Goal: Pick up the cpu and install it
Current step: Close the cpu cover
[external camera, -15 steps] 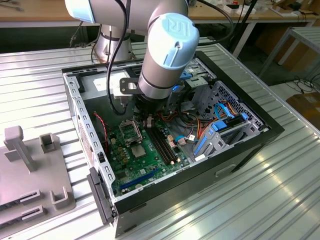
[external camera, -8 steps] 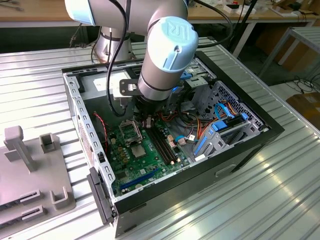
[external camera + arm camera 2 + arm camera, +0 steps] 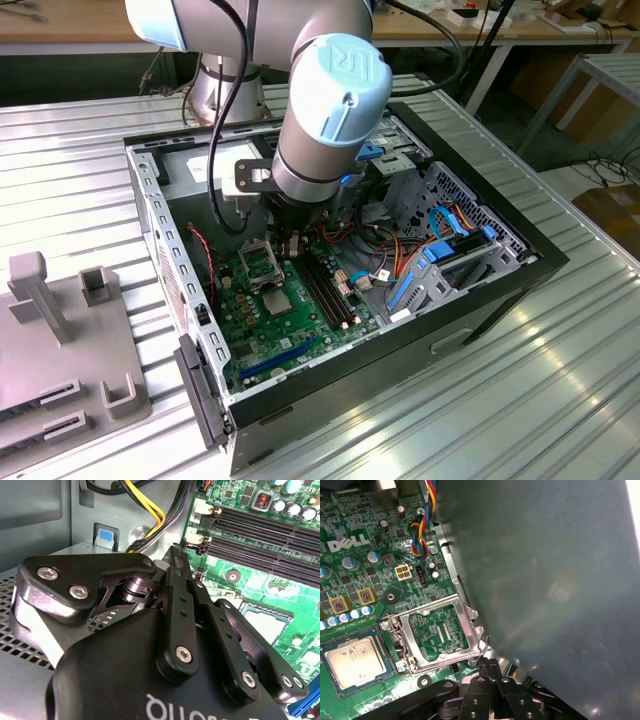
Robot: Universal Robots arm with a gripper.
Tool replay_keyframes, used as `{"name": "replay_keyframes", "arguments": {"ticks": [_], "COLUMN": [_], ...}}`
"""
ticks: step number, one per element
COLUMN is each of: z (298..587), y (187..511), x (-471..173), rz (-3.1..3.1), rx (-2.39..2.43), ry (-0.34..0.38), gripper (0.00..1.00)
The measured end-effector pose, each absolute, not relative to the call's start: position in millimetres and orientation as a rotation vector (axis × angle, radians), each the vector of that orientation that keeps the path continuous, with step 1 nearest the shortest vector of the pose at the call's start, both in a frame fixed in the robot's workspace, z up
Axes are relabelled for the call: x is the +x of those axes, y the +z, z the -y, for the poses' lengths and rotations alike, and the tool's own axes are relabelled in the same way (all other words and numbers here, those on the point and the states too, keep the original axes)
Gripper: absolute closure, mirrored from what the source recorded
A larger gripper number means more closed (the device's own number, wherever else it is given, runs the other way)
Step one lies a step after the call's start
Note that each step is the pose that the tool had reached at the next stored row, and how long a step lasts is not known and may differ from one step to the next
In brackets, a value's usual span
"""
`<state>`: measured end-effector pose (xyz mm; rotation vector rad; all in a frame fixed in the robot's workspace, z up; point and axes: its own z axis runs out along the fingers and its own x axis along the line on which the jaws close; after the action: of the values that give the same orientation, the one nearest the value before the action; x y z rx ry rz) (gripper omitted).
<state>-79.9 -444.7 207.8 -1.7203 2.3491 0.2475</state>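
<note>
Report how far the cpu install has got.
Done: the cpu lies flat on the motherboard, beside the open metal frame. In hand: nothing; the gripper is shut and empty, nearest that frame. Left: I cannot tell whether the cpu is seated; nothing covers it.
</note>
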Motion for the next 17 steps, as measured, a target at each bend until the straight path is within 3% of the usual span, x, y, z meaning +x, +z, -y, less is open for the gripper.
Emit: {"name": "replay_keyframes", "arguments": {"ticks": [17], "z": [444.8], "y": [215.7], "x": [-80.2], "rz": [-2.364], "rx": [-1.73], "ry": [0.238], "gripper": [0.89]}}
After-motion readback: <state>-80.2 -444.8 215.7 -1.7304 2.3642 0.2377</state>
